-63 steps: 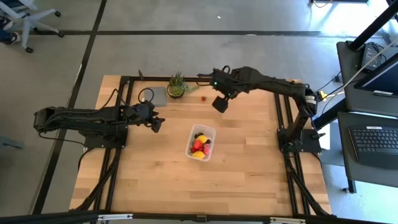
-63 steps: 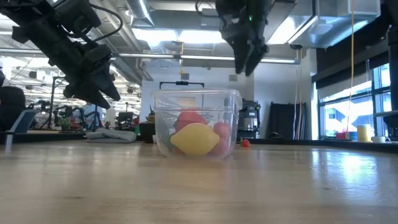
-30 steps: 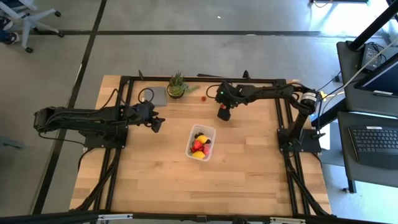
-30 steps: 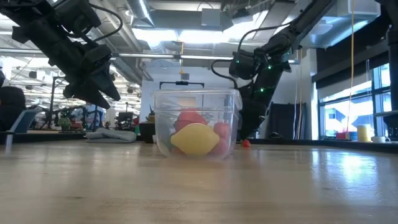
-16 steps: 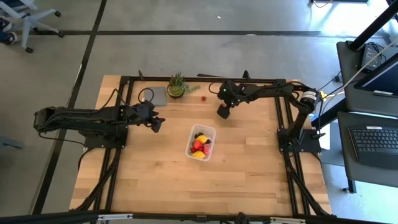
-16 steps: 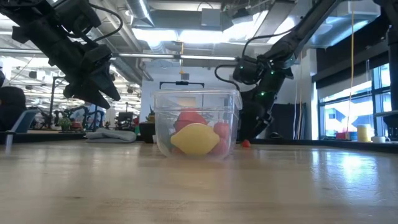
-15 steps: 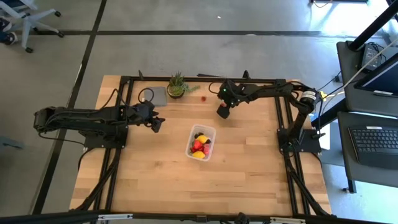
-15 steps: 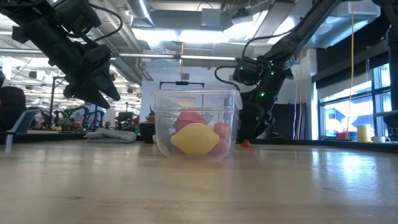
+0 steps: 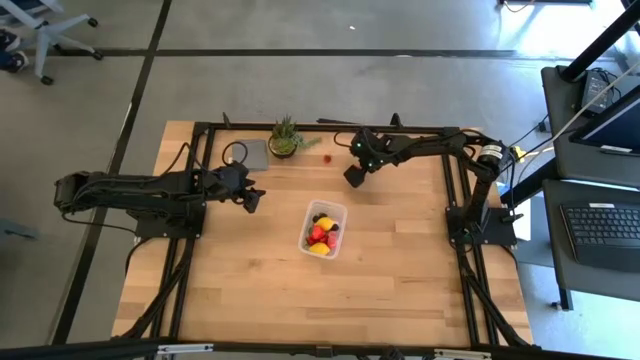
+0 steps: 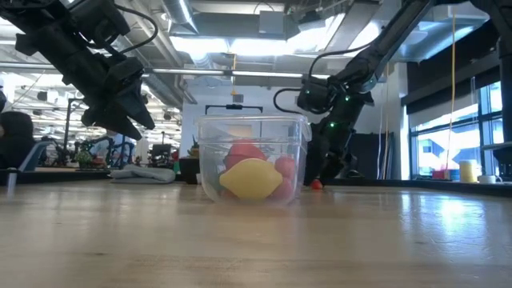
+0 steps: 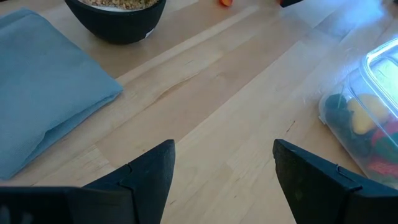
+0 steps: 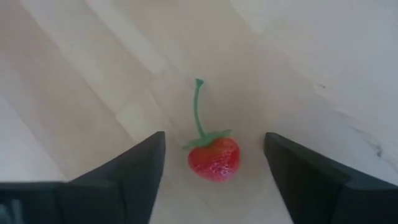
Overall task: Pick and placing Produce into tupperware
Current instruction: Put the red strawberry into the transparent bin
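The clear tub (image 9: 322,228) stands mid-table and holds a yellow lemon (image 10: 252,178), red pieces and dark berries. Two red strawberries lie on the wood near the far edge (image 9: 327,157). My right gripper (image 9: 352,176) is low over the table at the right-hand one and open. In the right wrist view its fingers stand on either side of that strawberry, apart from it. My left gripper (image 9: 252,198) hangs open above the table, left of the tub (image 11: 367,118).
A green spiky potted plant (image 9: 285,137) and a flat grey square piece (image 9: 250,153) sit at the far edge, left of the strawberries. A black frame (image 9: 450,180) runs round the table top. Bare wood lies near and right of the tub.
My right gripper has come down low over the table, closing on one strawberry, and stayed open. The left arm, the tub and the fruit have kept still.
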